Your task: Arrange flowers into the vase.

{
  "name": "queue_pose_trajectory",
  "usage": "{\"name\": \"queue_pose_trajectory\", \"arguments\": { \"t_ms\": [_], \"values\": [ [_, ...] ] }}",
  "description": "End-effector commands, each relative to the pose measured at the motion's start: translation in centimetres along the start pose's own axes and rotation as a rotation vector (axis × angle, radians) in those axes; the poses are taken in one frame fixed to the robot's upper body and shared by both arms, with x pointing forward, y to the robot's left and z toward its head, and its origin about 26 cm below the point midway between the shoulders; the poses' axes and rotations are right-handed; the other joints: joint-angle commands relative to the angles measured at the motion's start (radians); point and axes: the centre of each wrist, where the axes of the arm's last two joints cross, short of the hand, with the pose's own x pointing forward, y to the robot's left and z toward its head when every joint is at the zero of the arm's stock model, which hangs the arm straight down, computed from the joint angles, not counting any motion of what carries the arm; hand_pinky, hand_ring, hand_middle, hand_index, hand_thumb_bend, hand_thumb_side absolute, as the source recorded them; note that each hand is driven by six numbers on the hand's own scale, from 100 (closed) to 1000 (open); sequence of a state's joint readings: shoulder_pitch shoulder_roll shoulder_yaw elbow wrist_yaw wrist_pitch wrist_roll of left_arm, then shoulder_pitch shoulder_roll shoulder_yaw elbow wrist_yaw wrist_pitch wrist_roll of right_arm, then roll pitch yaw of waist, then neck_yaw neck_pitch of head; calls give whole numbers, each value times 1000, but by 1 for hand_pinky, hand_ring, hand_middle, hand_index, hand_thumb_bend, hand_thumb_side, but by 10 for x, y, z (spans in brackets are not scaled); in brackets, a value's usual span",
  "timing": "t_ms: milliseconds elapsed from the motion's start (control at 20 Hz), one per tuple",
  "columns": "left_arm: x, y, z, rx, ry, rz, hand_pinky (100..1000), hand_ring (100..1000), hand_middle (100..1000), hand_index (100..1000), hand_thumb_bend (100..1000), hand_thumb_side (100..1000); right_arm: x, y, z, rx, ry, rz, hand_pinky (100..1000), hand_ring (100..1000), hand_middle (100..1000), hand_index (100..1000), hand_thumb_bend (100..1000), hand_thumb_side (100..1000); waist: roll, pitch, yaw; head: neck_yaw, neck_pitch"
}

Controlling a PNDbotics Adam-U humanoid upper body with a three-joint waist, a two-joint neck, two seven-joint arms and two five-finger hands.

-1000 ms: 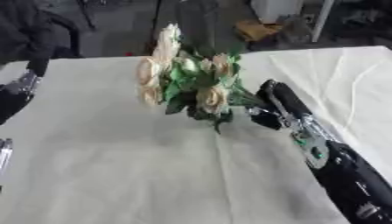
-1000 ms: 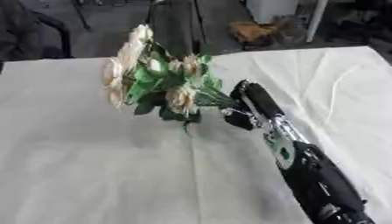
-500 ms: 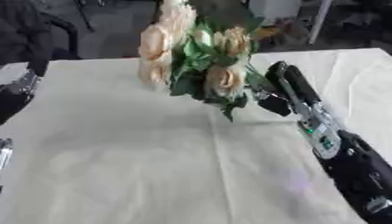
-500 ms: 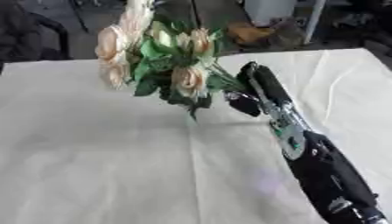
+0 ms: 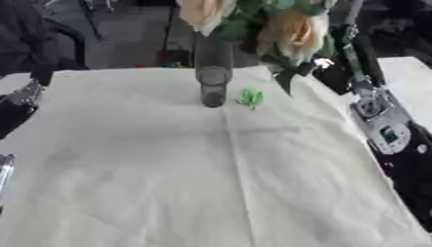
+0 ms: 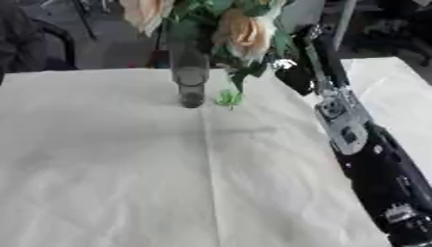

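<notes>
A wide table covered in a creased off-white cloth [image 5: 168,183] fills most of what I see. My right arm, black with silver joints, runs from the lower right up toward the far edge, and my right hand [image 5: 333,72] sits at its end, dark and partly behind leaves; it carries the bunch by its stems, though I cannot tell how the fingers lie. The bouquet of cream and peach roses with dark green leaves [image 6: 240,31] hangs in the air at the top of the view, just above and to the right of the tall clear glass vase [image 5: 212,72], which stands upright near the far edge. A small green leaf scrap [image 5: 249,97] lies just beside the vase's foot. My left hand [image 5: 21,99] shows at the left edge.
</notes>
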State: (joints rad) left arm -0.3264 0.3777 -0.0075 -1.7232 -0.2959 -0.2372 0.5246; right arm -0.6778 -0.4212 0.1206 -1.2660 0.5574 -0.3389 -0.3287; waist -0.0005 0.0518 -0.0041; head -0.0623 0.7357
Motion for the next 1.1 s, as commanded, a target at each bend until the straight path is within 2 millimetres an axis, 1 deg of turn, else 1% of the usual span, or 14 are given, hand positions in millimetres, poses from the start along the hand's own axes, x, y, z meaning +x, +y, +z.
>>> {"name": "queue_pose_trajectory", "arguments": {
  "t_ms": [50, 200, 350, 500, 700, 800, 850, 1100],
  "values": [
    [3, 6, -7, 9, -27, -14, 592, 438, 472, 391, 737, 329, 3, -39, -24, -121, -14, 30, 100, 100, 100, 100, 100, 794, 0, -16, -1, 5, -11],
    [3, 5, -7, 6, -28, -13, 592, 437, 471, 392, 737, 329, 3, -57, -38, -205, 3, 33, 100, 100, 100, 125, 100, 804, -1, -19, 2, 6, -14],
    [3, 4, -7, 1, -28, -11, 591, 437, 471, 391, 737, 329, 3, -70, -53, -272, 7, 31, 100, 100, 100, 150, 100, 816, -1, -23, 10, 3, -18],
    [3, 3, -6, -6, -27, -8, 591, 437, 471, 391, 737, 329, 1, -79, -66, -318, 13, 19, 100, 100, 100, 163, 100, 826, 0, -25, 21, -3, -21],
    [4, 2, -7, -12, -29, -4, 592, 437, 471, 391, 735, 329, 2, -83, -79, -354, -2, 11, 100, 100, 100, 172, 100, 832, -1, -23, 33, -11, -25],
    [4, 2, -8, -15, -32, -3, 592, 437, 471, 390, 736, 329, 3, -84, -84, -367, -13, 8, 100, 100, 100, 172, 100, 810, -2, -21, 38, -13, -29],
    [5, 2, -8, -16, -33, -3, 592, 437, 471, 390, 737, 329, 5, -84, -87, -374, -19, 5, 100, 100, 100, 172, 100, 837, -3, -20, 41, -15, -31],
    [6, 0, -10, -22, -41, 5, 592, 437, 471, 390, 737, 330, 8, -83, -99, -417, -25, -33, 100, 100, 100, 175, 100, 851, -3, -13, 58, -27, -43]
  ]
}}
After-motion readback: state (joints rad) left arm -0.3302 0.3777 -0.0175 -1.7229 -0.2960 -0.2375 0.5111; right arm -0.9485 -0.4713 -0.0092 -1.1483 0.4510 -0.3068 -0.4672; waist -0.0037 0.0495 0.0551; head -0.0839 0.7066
